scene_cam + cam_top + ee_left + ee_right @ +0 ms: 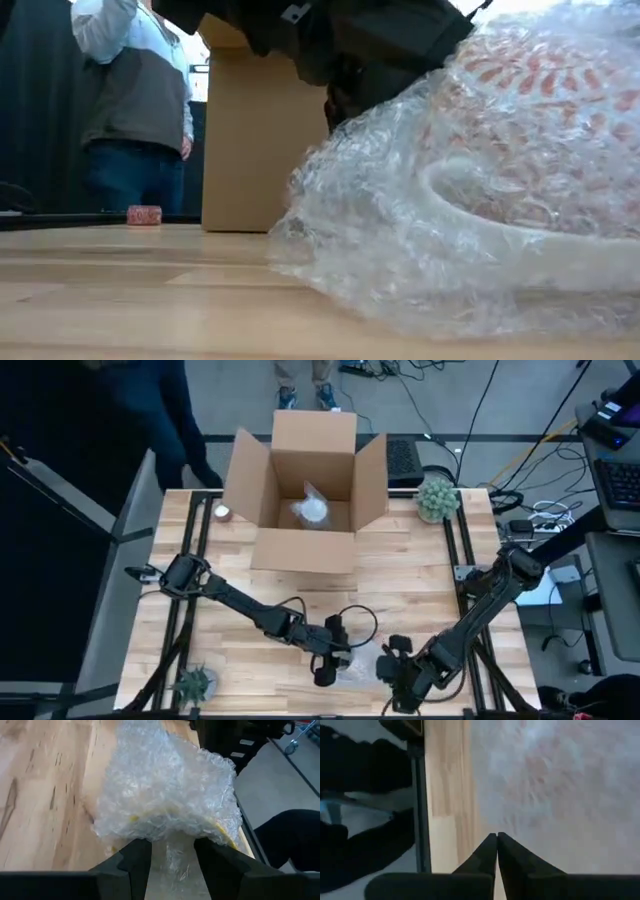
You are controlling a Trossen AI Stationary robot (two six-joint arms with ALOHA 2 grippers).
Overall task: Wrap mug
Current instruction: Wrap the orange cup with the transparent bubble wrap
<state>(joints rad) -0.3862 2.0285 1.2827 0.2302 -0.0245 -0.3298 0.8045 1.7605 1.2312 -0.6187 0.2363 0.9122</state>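
Left gripper (326, 665) at 6 o'clock on the table (420, 575), jaws apart and straddling the near edge of the bubble wrap (165, 795) bunched over the mug (540, 110), whose red-patterned wall shows through the film in the low view. Just to its 3 o'clock, right gripper (400, 678) against the bundle's other side, jaws pressed together on nothing visible. Judged mid-wrap, loose film not yet tucked: next, close left jaws on the free edge and fold across, bracing the bundle against rolling.
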